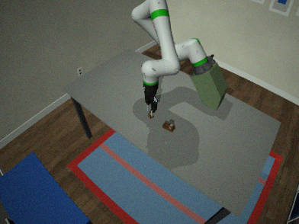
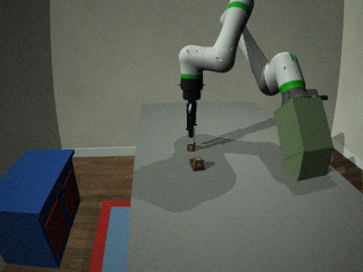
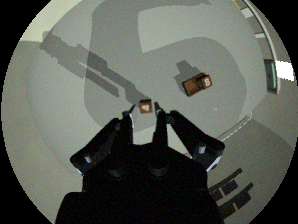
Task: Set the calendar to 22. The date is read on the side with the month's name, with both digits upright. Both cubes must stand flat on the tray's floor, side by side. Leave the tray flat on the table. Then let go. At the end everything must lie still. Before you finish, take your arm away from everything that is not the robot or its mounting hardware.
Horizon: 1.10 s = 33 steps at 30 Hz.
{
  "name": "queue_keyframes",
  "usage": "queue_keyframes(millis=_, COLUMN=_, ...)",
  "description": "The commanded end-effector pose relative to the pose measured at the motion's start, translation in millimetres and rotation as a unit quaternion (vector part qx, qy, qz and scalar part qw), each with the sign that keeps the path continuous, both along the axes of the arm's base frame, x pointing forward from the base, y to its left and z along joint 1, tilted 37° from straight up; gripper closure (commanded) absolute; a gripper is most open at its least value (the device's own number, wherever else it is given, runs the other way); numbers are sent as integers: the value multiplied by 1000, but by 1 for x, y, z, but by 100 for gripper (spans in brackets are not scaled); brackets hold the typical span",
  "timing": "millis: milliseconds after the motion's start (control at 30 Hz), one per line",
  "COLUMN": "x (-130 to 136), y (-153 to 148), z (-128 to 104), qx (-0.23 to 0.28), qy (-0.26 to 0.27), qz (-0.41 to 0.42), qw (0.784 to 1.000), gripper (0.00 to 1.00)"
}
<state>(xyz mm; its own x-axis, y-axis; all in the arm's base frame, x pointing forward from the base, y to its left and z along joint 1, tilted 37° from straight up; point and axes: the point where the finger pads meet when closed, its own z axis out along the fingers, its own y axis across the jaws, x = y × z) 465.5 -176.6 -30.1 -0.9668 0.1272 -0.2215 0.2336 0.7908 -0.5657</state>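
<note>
A small brown wooden tray (image 1: pixel 167 125) lies on the grey table; it also shows in the exterior view (image 2: pixel 197 164) and the wrist view (image 3: pixel 196 84). A pale block that looks like one cube sits at one end of it (image 3: pixel 208 82). The other cube (image 1: pixel 151 116) (image 2: pixel 190 147) stands on the table outside the tray, a short way to its left. My gripper (image 1: pixel 152 110) points straight down just above this cube. In the wrist view the cube (image 3: pixel 145 104) shows between and beyond the fingertips. The fingers are partly open and do not touch it. Digits are too small to read.
The arm's green base block (image 1: pixel 209 84) stands on the table behind and to the right of the tray. The table's left edge (image 2: pixel 134 185) runs not far from the cube. A blue cabinet (image 2: pixel 34 210) stands on the floor.
</note>
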Motion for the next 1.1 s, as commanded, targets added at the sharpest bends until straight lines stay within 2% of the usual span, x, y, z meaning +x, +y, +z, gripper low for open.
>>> queue_keyframes(millis=0, x=0, y=0, z=0, qx=0, qy=0, qz=0, qw=1000, gripper=71)
queue_keyframes(millis=733, x=3, y=-16, z=-22, qx=0, qy=0, qz=0, qw=1000, gripper=71)
queue_keyframes(millis=1067, x=3, y=-18, z=-24, qx=0, qy=0, qz=0, qw=1000, gripper=71)
